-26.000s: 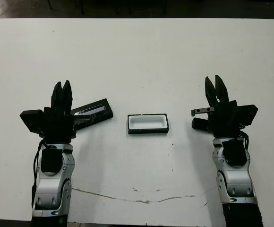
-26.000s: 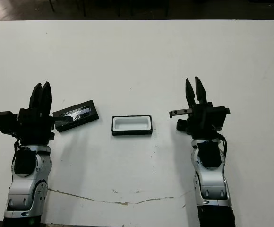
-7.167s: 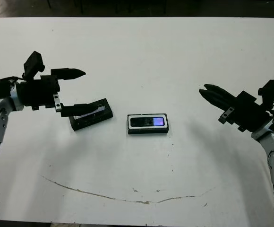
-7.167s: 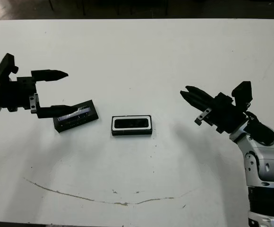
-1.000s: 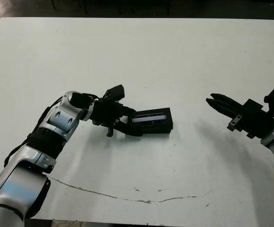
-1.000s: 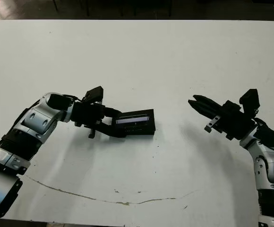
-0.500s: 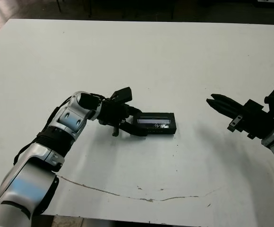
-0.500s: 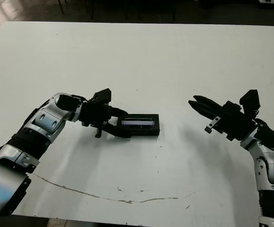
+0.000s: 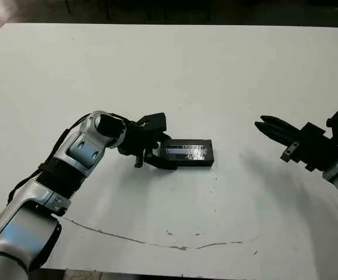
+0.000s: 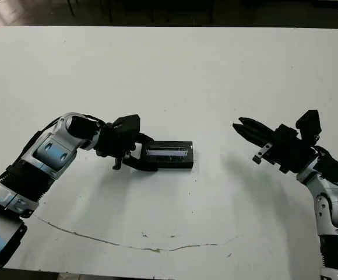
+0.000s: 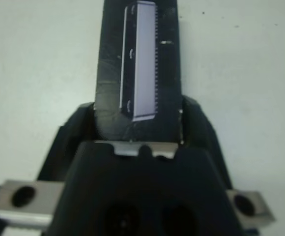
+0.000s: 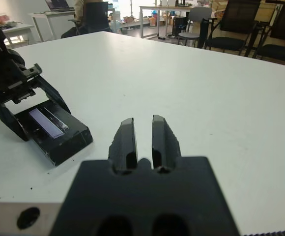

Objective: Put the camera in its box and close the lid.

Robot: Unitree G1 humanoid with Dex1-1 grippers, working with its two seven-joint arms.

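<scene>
Flat black rectangular lid with glossy silvery strip sits on the box at mid-table on the white table; left gripper pinches the lid's end; right gripper hovers well apart, fingers nearly pressed together, holding nothing.

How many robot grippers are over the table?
2: the left gripper holds the lid at the table's middle; the right gripper hovers off to the right.
</scene>
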